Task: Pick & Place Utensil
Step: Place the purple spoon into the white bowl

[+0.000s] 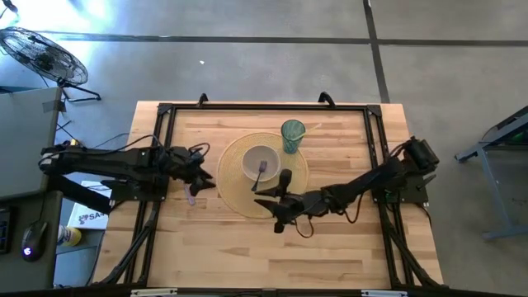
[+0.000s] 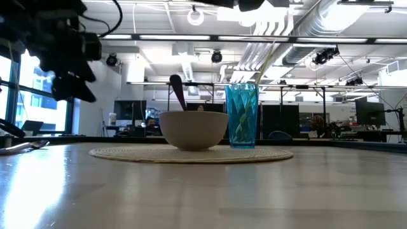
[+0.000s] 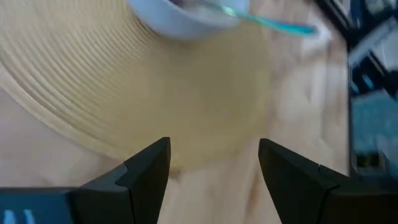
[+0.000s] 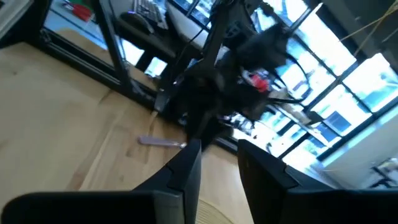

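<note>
High view: desk [image 1: 346,239] carrying round mat [image 1: 235,194], bowl [image 1: 261,163] at centre holding one utensil [image 1: 262,168]; another utensil [image 1: 191,198] lying at mat's 9 o'clock. Left end effector [image 1: 200,175] moving, open, well above the table and to the right of it; descending squarely, pinching mid-handle looks best. Right end effector [image 1: 275,206] waiting at 6 o'clock, fingers parted.

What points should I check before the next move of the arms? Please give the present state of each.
1. Utensil on the table beside the left gripper, ungrasped: ok.
2. Left gripper open: ok.
3. Right gripper empty, narrowly open: ok.
4. Bowl on the mat, purple utensil inside: ok.
5. Blue cup upright: ok.
6. Left gripper exactly above the table utensil: not yet.
</note>
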Controlling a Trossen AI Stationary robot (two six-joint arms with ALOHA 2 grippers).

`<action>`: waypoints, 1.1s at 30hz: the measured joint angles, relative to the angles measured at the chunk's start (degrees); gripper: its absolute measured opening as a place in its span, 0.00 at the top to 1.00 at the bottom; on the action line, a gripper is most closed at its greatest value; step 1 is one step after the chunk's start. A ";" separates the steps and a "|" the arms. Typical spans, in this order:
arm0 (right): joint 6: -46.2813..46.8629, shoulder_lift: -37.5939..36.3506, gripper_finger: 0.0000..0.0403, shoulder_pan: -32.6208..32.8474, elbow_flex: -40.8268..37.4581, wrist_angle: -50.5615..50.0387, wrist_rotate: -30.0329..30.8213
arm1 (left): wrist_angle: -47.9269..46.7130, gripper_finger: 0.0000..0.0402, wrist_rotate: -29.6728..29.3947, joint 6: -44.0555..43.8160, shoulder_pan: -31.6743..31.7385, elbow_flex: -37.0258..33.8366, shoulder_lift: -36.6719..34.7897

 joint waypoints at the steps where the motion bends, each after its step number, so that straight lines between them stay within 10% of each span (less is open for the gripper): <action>1: -0.64 -0.52 0.75 0.43 0.00 -0.08 1.04 | -2.46 0.40 -0.03 -1.22 -2.05 1.33 0.00; 13: -3.31 -2.36 0.75 2.66 -0.02 -4.67 7.80 | -28.07 0.40 -13.09 -5.55 -29.07 12.67 6.12; 33: -1.16 -2.36 0.75 2.53 -0.02 -6.26 8.06 | -34.46 0.40 -11.48 17.13 -30.56 19.62 41.73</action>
